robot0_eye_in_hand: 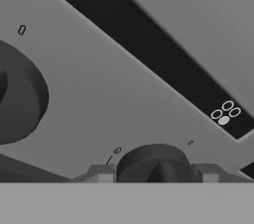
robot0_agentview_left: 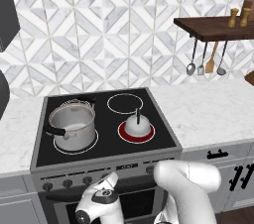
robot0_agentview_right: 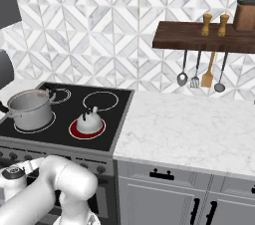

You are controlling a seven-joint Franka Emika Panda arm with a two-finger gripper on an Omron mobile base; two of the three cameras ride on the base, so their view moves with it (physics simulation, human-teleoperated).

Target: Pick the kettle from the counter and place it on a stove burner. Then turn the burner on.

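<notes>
The kettle [robot0_agentview_left: 137, 125] sits on the front right stove burner [robot0_agentview_left: 136, 132]. The pot [robot0_agentview_left: 73, 124] stands left of it. The surface [robot0_agentview_left: 213, 111] lies right of the stove

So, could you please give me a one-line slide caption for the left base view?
Kettle sits on a red-glowing stove burner beside a steel pot, arm reaching down to the stove's front knobs.

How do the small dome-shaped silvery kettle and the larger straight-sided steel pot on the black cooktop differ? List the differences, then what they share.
The small dome-shaped silvery kettle is squat and rounded; the larger straight-sided steel pot is taller, wider and open-topped. The kettle has a thin upright handle on top, the pot a black side handle. The kettle's burner glows red; the pot's ring is plain white. Both stand on front burners.
</notes>
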